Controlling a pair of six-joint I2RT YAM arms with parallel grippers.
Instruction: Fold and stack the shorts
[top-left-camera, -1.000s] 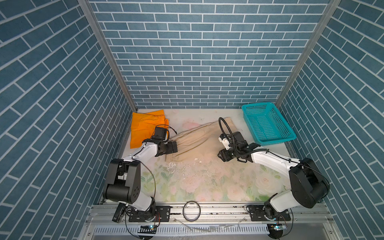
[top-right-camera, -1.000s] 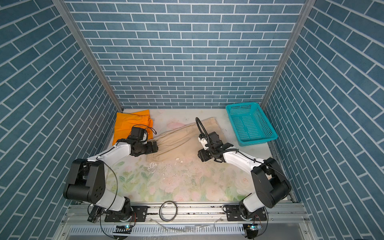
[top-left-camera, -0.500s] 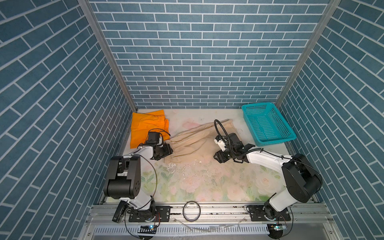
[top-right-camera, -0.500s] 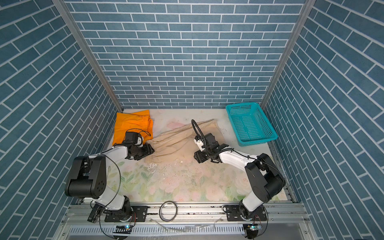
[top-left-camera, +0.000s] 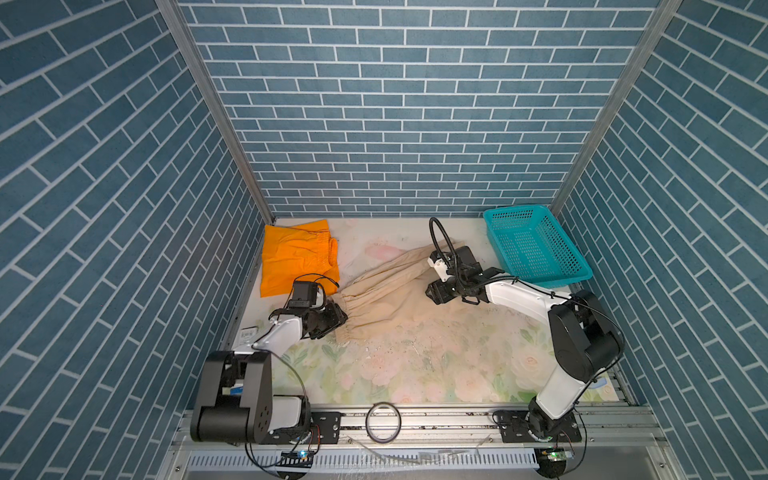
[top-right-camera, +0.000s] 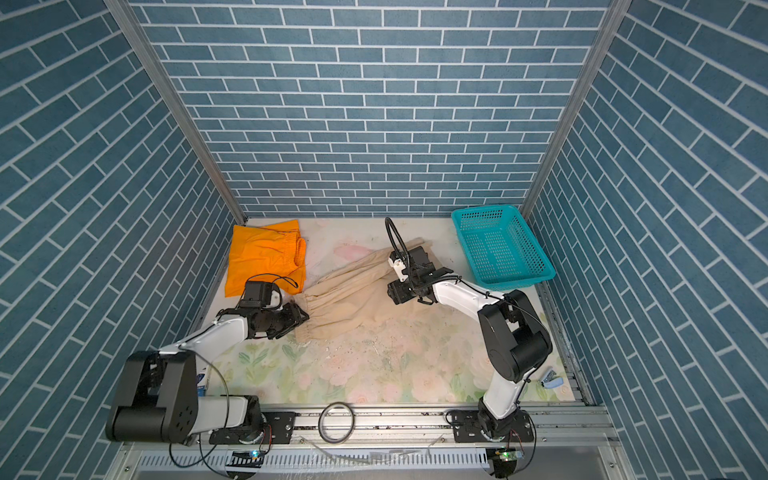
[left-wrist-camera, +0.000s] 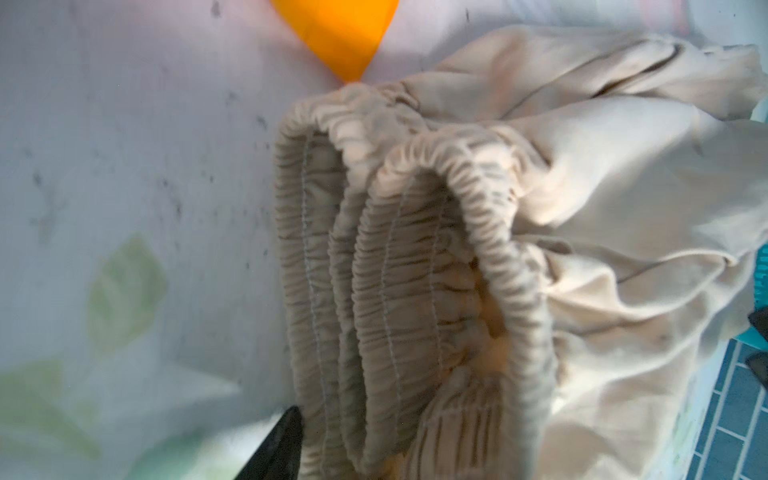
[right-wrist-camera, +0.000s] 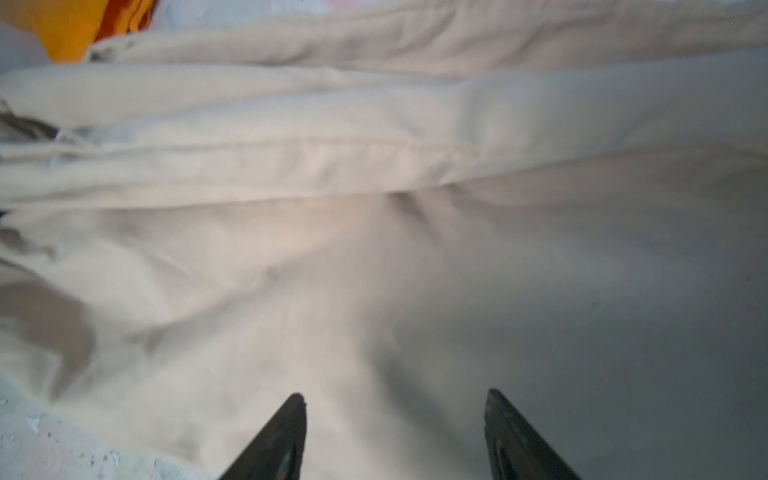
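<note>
The beige shorts (top-left-camera: 390, 286) (top-right-camera: 353, 295) lie stretched across the middle of the floral mat. Their gathered waistband (left-wrist-camera: 415, 249) points toward my left gripper (top-left-camera: 340, 318) (top-right-camera: 303, 318), which is shut on it. One black finger (left-wrist-camera: 286, 444) shows beside the bunched elastic; the cloth hides the other. My right gripper (top-left-camera: 432, 293) (top-right-camera: 392, 295) (right-wrist-camera: 395, 399) hovers open over the legs' end of the beige cloth (right-wrist-camera: 332, 249), with nothing between its fingers. The orange shorts (top-left-camera: 297, 257) (top-right-camera: 264, 257) lie folded at the back left.
A teal perforated basket (top-left-camera: 515, 212) (top-right-camera: 486, 212) stands at the back right, close behind the right arm. Brick-patterned walls enclose three sides. A black ring (top-left-camera: 383, 423) lies on the front rail. A small blue object (top-right-camera: 550, 380) sits near the right arm's base.
My left gripper has closed from wide open onto the waistband and drawn slightly toward the front. The right gripper has shifted left and back over the cloth, and the beige shorts have bunched narrower.
</note>
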